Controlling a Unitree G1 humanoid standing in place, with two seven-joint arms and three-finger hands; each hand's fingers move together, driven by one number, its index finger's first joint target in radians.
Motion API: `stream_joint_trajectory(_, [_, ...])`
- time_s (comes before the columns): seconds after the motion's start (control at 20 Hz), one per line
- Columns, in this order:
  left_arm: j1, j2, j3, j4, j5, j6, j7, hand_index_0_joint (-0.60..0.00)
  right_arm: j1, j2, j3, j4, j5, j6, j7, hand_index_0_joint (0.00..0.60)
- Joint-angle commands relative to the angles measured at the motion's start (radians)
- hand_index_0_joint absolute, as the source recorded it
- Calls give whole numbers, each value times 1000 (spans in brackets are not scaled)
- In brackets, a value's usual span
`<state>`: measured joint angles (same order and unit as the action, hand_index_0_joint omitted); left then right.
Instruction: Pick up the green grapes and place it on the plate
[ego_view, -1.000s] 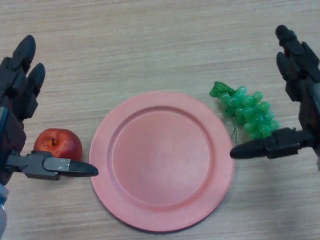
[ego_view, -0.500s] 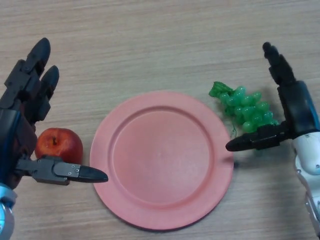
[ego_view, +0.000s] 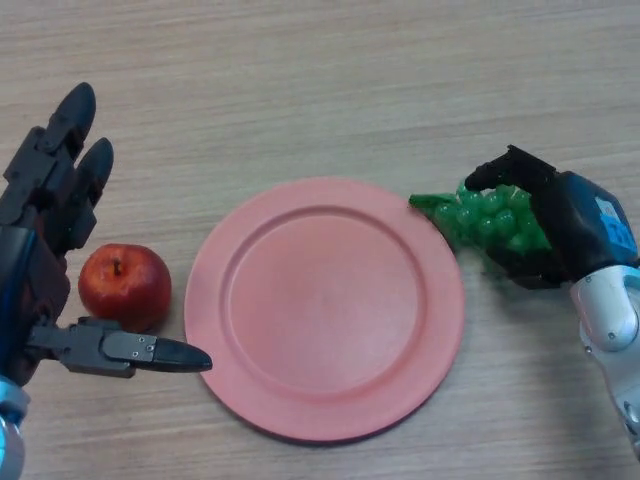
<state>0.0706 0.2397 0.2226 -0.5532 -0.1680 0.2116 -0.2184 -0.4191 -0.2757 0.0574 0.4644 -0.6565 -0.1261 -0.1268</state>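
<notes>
The green grapes (ego_view: 485, 216) lie on the wooden table just right of the pink plate (ego_view: 325, 305), their stem end touching the plate's rim. My right hand (ego_view: 560, 225) is over the bunch from the right, its fingers and thumb curled round the grapes. The far part of the bunch is hidden under the hand. My left hand (ego_view: 45, 255) is at the left edge, open, fingers straight and thumb stretched out toward the plate.
A red apple (ego_view: 124, 285) sits on the table left of the plate, between my left hand's fingers and thumb, not held. The plate has nothing on it.
My right hand has turned down onto the grapes and closed its fingers and thumb round them. The bunch has shifted slightly toward the plate. The left hand has barely moved.
</notes>
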Motion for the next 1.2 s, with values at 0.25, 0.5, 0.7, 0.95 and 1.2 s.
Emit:
stream_joint_trajectory(0.25, [-7, 19, 78, -61, -18, -161, 19, 0, -44, 7, -49, -408, 65, 87, 138, 600])
stream_joint_trajectory(0.5, [3, 15, 91, -64, -59, -173, 10, 0, -90, 82, 143, -728, 171, 331, 237, 600])
stream_joint_trajectory(0.7, [12, 8, 110, -39, -56, -194, 44, 0, -110, 86, 345, -815, 107, 394, 206, 600])
stream_joint_trajectory(0.95, [28, 4, 123, -34, -52, -205, 43, 0, -108, 86, 398, -852, 98, 369, 202, 150])
stream_joint_trajectory(1.2, [47, -4, 107, -57, -51, -201, 27, 0, -52, 86, 359, -951, 162, 368, 257, 0])
